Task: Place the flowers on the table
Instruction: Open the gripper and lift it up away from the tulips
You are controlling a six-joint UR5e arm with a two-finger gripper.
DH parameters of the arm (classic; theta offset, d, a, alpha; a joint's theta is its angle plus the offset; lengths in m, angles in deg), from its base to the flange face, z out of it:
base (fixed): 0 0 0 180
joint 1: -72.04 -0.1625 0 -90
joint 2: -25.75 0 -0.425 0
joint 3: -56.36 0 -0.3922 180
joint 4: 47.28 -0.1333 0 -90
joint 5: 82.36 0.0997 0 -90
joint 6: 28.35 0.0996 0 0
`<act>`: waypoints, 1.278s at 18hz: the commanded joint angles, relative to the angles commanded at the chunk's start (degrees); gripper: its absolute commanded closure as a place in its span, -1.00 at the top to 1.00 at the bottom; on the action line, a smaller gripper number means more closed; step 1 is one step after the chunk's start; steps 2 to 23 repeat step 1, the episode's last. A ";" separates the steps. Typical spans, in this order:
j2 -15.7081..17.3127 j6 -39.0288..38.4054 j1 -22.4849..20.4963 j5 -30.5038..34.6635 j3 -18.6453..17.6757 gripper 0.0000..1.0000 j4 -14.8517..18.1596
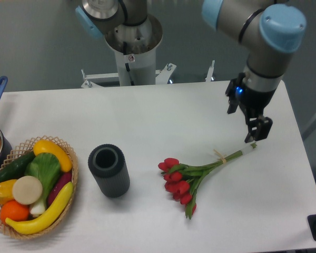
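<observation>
Flowers (187, 178) lay flat on the white surface (147, 121), red heads toward the near edge and the stems slanting up to the right, just right of the dark ribbed vase (109, 171). The pincer (255, 129) hung above the stem tips, clear of them, holding nothing; its fingers were wide open. Judged from that, the placing looked done, with only the arm's retreat left.

We count one bunch of red tulips (185, 178), one dark grey ribbed cylinder vase (109, 171), one woven basket of vegetables (30, 187) on one white counter (147, 121).
</observation>
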 joint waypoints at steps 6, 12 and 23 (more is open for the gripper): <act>0.17 0.00 -0.18 -0.53 0.00 1.00 0.18; 0.17 0.00 -0.18 -0.53 0.00 1.00 0.18; 0.17 0.00 -0.18 -0.53 0.00 1.00 0.18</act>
